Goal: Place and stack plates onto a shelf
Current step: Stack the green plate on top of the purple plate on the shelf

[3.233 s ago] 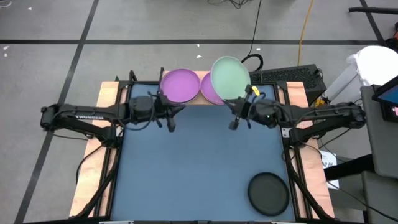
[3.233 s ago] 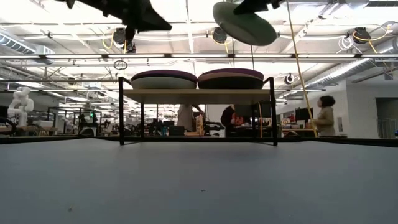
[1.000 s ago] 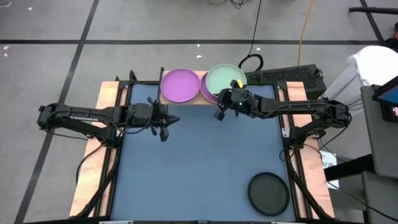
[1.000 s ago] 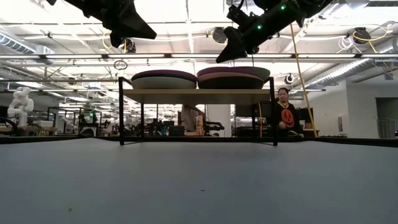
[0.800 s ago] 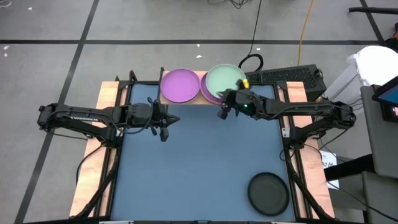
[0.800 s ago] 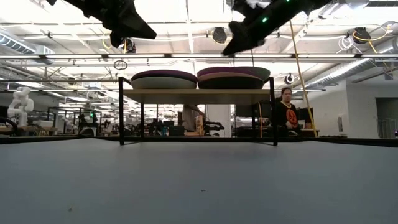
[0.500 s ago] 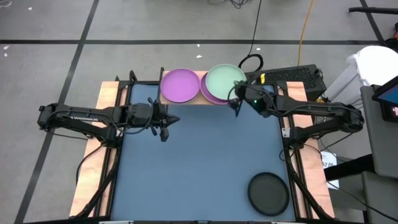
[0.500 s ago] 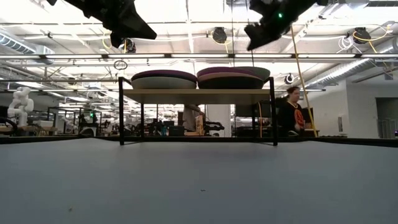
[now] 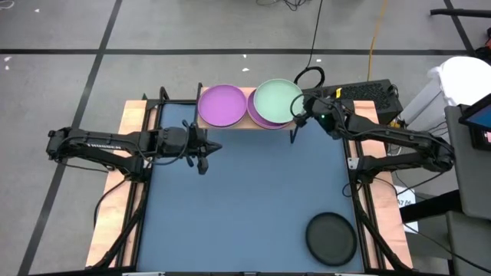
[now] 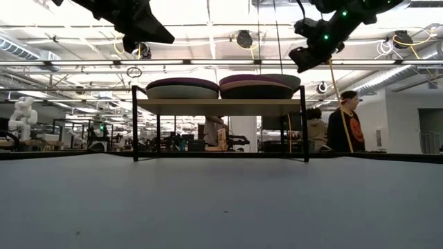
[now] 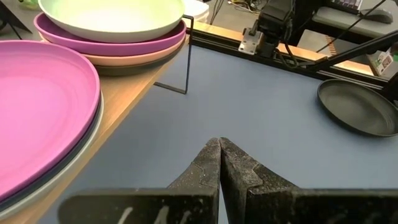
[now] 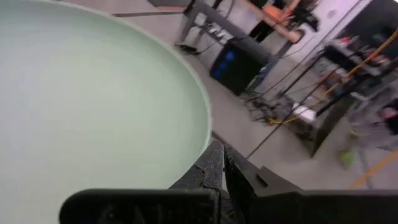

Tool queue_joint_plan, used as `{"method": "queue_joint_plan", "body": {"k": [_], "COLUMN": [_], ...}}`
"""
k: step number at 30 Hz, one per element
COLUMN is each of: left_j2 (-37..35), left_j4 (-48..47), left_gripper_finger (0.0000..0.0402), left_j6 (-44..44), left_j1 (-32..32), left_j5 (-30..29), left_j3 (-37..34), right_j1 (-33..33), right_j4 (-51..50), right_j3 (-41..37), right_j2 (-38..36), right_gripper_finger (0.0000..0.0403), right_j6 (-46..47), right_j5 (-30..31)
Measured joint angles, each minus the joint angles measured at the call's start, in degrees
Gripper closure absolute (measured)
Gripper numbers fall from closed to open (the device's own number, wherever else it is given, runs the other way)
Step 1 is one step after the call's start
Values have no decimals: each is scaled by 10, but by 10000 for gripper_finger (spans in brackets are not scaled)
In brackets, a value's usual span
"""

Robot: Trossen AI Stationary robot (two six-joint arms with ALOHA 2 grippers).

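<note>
The shelf [image 10: 221, 104] stands at the table's far edge on thin black legs. It bears two stacks of plates. The left stack has a purple plate [image 9: 222, 105] on top. On the right stack a mint green plate [image 9: 278, 100] rests on a purple one [image 11: 124, 45], with a pink one under that. A dark plate [image 9: 331, 238] lies flat on the table at the near right. My right gripper [image 10: 297, 63] hangs shut, above and just right of the mint plate's rim [image 12: 202, 118]. My left gripper [image 9: 203, 162] waits shut, in the air in front of the left stack.
The shelf's near right leg [image 11: 186, 56] stands on the blue-grey tabletop [image 9: 245, 207]. A black frame rail [image 11: 273, 59] runs along the table's right side. A person [image 10: 346, 128] stands in the room beyond the table.
My right gripper has drawn back from in front of the right stack toward the table's right edge, staying high, and its fingers have tipped up closer to level. The mint green plate, held tipped up above the shelf before, now lies flat on the right stack. The person behind has walked to the right.
</note>
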Motion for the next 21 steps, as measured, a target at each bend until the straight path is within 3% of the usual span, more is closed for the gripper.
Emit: {"method": "queue_joint_plan", "body": {"k": [12,21], "left_j2": [0,0], "left_j4": [0,0], "left_gripper_finger": [398,398], "left_j6": [5,10], "left_j1": [0,0], "left_j5": [0,0], "left_j3": [0,0], "right_j1": [-44,-44], "right_j4": [4,24], "right_j3": [-34,-34], "right_j2": [-8,-8], "right_gripper_finger": [403,403], "right_j6": [49,49], "right_j5": [-132,-179]}}
